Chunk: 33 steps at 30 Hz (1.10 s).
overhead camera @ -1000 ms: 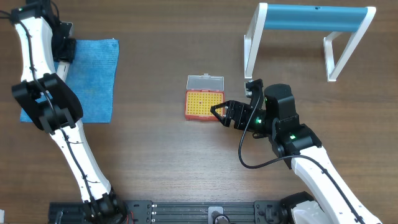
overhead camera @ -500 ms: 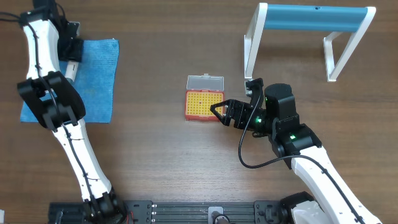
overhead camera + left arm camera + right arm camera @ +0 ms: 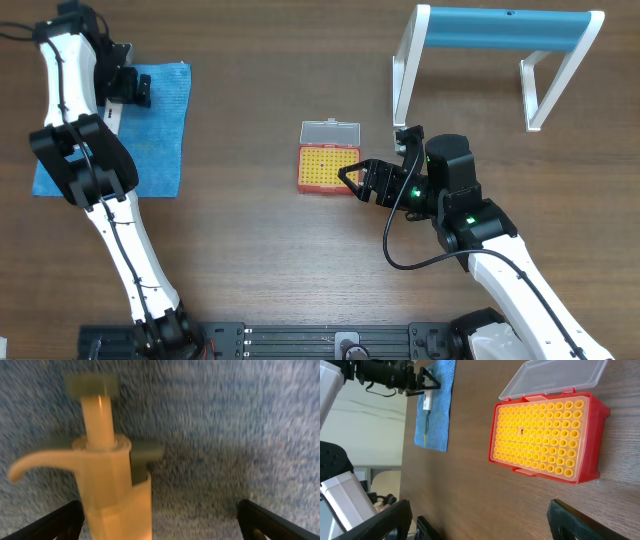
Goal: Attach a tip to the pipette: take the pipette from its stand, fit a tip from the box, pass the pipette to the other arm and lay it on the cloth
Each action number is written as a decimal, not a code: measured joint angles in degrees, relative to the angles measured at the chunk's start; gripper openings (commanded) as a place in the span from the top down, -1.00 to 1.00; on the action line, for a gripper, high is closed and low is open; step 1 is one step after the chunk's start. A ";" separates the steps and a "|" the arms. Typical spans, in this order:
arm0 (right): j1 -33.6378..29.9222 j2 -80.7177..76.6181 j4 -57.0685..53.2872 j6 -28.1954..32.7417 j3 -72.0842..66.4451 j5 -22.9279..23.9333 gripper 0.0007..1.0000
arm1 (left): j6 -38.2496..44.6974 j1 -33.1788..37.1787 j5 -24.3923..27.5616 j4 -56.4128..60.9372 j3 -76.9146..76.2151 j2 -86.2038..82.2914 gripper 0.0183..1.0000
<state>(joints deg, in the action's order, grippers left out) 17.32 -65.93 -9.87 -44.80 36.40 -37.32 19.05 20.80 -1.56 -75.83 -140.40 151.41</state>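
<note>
pipette [image 3: 112, 495] on cloth [image 3: 160, 130]; l end effector [image 3: 157, 512] over it, spread wide

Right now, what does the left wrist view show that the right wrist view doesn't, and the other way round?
Left wrist view, not the right: a plunger and finger hook close up. Right wrist view, not the left: the open tip box, one slot apparently empty, on the wooden table. Both: the pipette lying on the blue cloth, with the left gripper open near it.
</note>
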 measured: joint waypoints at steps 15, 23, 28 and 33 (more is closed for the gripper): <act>0.00 4.04 0.24 11.28 0.00 18.27 -0.75 | -5.01 -7.98 3.69 -21.05 -20.26 -27.98 -0.99; 0.00 32.02 -18.18 28.39 0.26 24.15 -0.75 | -15.76 -23.39 7.93 -20.55 2.58 -58.12 -1.00; 0.17 48.15 -30.73 32.41 -1.97 24.92 -0.75 | -34.21 -37.31 2.62 -18.14 40.85 -89.72 -0.99; 0.11 55.19 -34.47 33.33 -3.06 26.84 -0.76 | -49.79 -42.38 1.09 -4.46 69.70 -112.17 -0.99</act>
<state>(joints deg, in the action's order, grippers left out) 17.43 -10.74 -44.34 -11.46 33.34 -10.48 -30.74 -21.58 -0.47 -80.29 -70.70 39.24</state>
